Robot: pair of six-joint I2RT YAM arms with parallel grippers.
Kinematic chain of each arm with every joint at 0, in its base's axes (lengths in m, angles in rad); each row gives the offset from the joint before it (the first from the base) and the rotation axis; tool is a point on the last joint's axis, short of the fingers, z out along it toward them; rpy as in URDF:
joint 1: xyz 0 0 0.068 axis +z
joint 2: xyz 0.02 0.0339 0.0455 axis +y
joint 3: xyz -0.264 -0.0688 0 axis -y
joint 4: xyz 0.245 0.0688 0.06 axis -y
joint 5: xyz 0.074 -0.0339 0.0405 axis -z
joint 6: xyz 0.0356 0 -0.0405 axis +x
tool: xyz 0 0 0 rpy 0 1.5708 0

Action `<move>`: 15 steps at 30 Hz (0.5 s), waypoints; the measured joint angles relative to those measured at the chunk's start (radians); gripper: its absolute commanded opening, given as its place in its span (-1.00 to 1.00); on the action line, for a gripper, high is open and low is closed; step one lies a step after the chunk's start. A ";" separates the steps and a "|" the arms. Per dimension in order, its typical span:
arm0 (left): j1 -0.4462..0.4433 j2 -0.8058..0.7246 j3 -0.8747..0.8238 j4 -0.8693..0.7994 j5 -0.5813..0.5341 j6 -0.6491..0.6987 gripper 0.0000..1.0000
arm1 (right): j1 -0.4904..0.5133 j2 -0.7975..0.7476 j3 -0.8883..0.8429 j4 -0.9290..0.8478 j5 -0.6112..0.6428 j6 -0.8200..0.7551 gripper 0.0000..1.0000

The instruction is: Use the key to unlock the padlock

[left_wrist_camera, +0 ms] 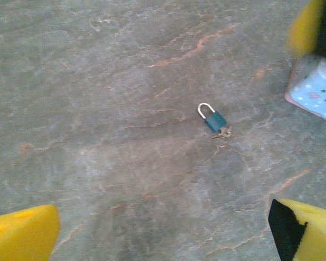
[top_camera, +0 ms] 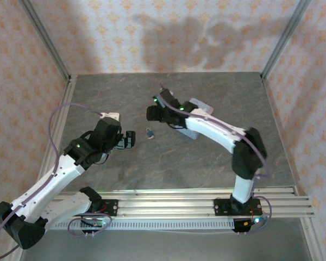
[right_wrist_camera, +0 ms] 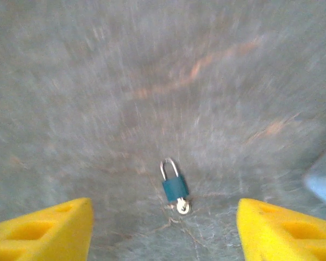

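My left gripper (left_wrist_camera: pixel 164 220) and right gripper (right_wrist_camera: pixel 164 217) stood open and empty near the small blue-bodied padlock (right_wrist_camera: pixel 174 186) with thin metal shackle, tiny pale metal key (right_wrist_camera: pixel 181 205) at its base

Teal-blue padlock (right_wrist_camera: pixel 174 187), pale key (right_wrist_camera: pixel 182 205), grey orange-veined table (left_wrist_camera: pixel 98 81), star-dotted pale-blue tin (left_wrist_camera: pixel 319 89)

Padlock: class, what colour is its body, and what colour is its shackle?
The padlock has a teal-blue body and a pale silvery shackle, clearest in the right wrist view.
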 measured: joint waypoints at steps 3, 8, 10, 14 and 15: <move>0.083 0.026 0.055 -0.005 0.018 0.032 0.99 | -0.029 -0.201 -0.077 0.009 0.111 -0.064 0.99; 0.192 0.069 0.105 0.020 0.010 0.085 1.00 | -0.153 -0.515 -0.347 0.072 0.309 -0.172 0.99; 0.195 0.066 0.104 0.048 -0.042 0.121 0.99 | -0.240 -0.608 -0.494 0.112 0.358 -0.224 0.99; 0.211 0.008 0.045 0.158 -0.174 0.184 0.99 | -0.363 -0.721 -0.788 0.223 0.438 -0.314 0.99; 0.231 -0.009 0.022 0.180 -0.202 0.195 0.99 | -0.380 -0.743 -0.857 0.257 0.452 -0.326 0.99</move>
